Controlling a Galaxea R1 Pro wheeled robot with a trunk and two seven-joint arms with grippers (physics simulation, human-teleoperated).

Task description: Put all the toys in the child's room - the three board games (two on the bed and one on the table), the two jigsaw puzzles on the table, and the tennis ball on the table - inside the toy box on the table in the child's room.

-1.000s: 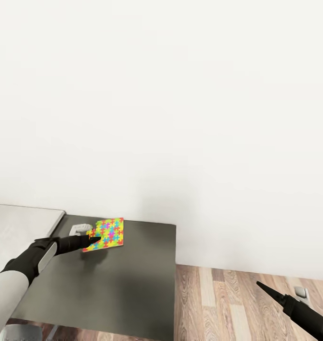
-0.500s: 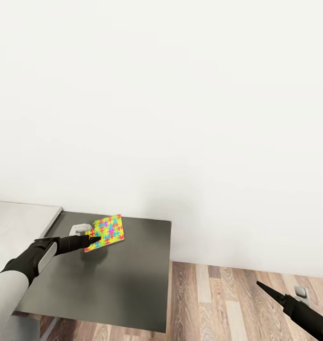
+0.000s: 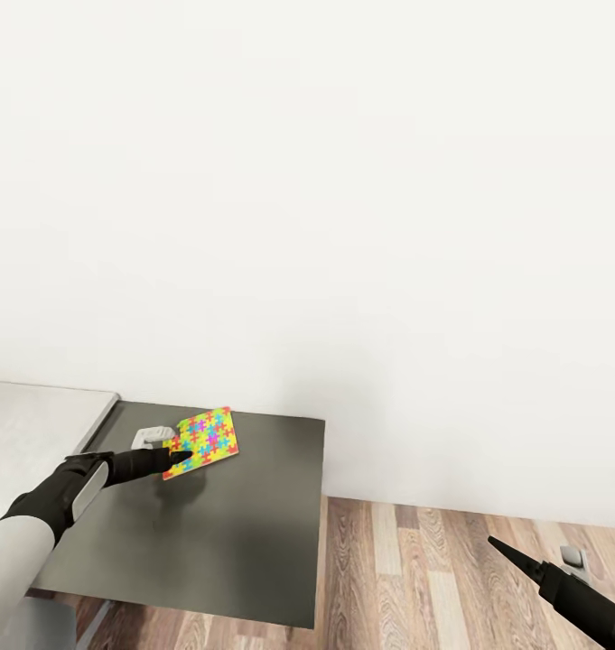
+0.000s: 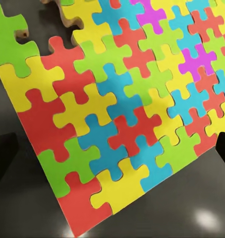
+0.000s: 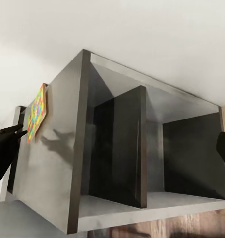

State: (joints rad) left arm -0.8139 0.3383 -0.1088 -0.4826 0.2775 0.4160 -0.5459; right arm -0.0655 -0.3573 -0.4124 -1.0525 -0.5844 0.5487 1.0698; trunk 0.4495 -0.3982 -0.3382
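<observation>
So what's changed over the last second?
The left gripper is over the jigsaw puzzle, which still lies on the dark-grey cabinet. The head view shifted, so the camera moved. Still no grip on the puzzle; the right gripper stays over the floor.

Bright, even light; soft shadows; sharp renders.

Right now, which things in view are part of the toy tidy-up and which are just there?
Job:
- bright multicoloured jigsaw puzzle, under the left gripper
- pale speckled table top
- dark-grey cabinet section

Just there:
- small white-grey object behind the puzzle
- wood-plank floor
- white wall
</observation>
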